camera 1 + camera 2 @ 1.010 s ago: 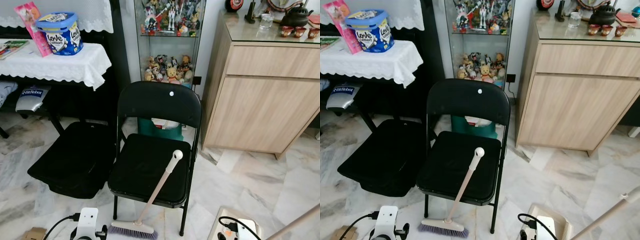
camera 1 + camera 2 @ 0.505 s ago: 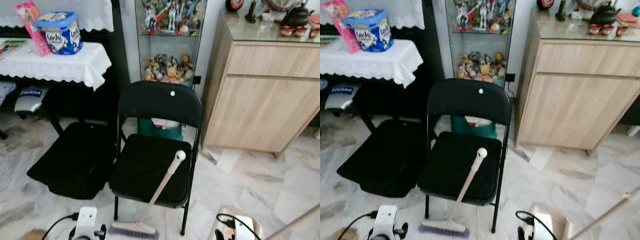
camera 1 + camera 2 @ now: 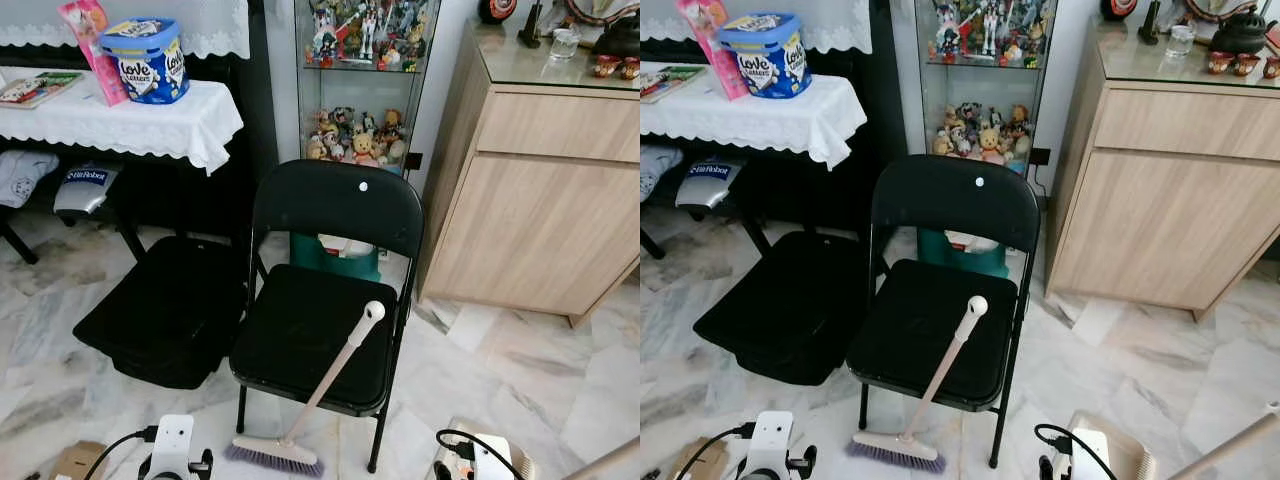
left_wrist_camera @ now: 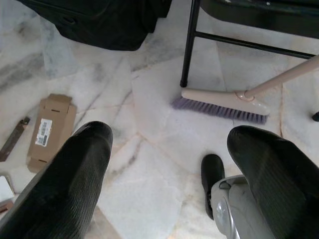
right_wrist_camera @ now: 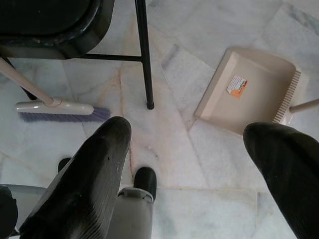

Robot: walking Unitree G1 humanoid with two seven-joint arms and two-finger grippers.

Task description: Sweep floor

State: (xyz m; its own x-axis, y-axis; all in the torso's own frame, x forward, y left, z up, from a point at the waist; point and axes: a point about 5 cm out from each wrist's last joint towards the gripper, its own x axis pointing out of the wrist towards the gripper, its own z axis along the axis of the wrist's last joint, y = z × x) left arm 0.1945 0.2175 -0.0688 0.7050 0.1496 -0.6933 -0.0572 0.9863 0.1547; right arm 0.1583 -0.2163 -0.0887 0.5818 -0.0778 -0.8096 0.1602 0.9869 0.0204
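Against black chair (image 3: 315,330): broom (image 3: 310,405) leans, brush on floor.
L gripper (image 4: 169,164) & R gripper (image 5: 194,164) both open wide, holding nothing; dustpan (image 5: 246,92) near R.

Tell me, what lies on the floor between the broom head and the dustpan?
In the right wrist view, the black chair leg stands between the broom head and the dustpan; otherwise bare marble floor.

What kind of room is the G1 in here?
Most likely a home living or dining area: a glass display cabinet of figurines and plush toys, a lace-covered table, a wooden sideboard, a marble floor.
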